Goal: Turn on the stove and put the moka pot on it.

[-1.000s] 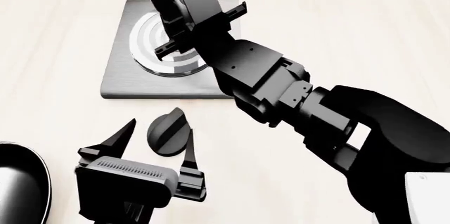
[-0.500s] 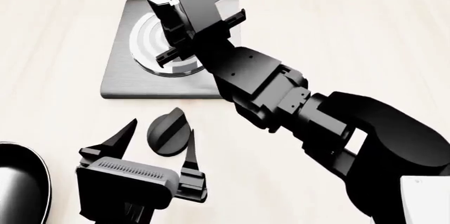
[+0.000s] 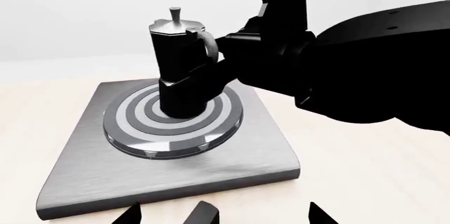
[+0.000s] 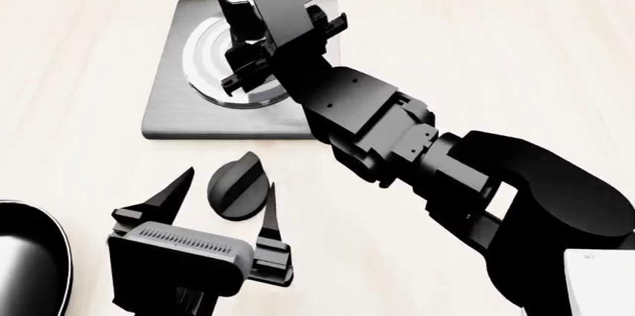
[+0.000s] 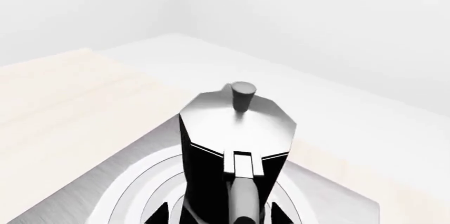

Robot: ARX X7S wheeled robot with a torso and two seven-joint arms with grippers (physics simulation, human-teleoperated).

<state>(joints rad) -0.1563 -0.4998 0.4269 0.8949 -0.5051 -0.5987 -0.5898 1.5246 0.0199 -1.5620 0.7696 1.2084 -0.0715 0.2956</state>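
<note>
The moka pot point(image 4: 241, 4) stands upright on the centre of the burner rings of the grey stove point(image 4: 169, 100). It also shows in the left wrist view point(image 3: 179, 66) and the right wrist view point(image 5: 235, 145). My right gripper point(image 4: 285, 48) straddles the pot's handle. Its fingertips point(image 5: 163, 214) stand a little apart from the handle on both sides, so it is open. My left gripper point(image 4: 220, 197) is open, with the round black knob point(image 4: 236, 186) between its fingertips point(image 3: 130, 216); the knob's top edge shows in the left wrist view point(image 3: 200, 213).
A black frying pan point(image 4: 30, 256) lies at the near left edge. A white object point(image 4: 600, 282) shows at the near right corner. My right arm point(image 4: 447, 175) crosses the table from the near right to the stove.
The right gripper and the moka pot have come down and shifted slightly right onto the burner rings. The left gripper and the knob have not moved.
</note>
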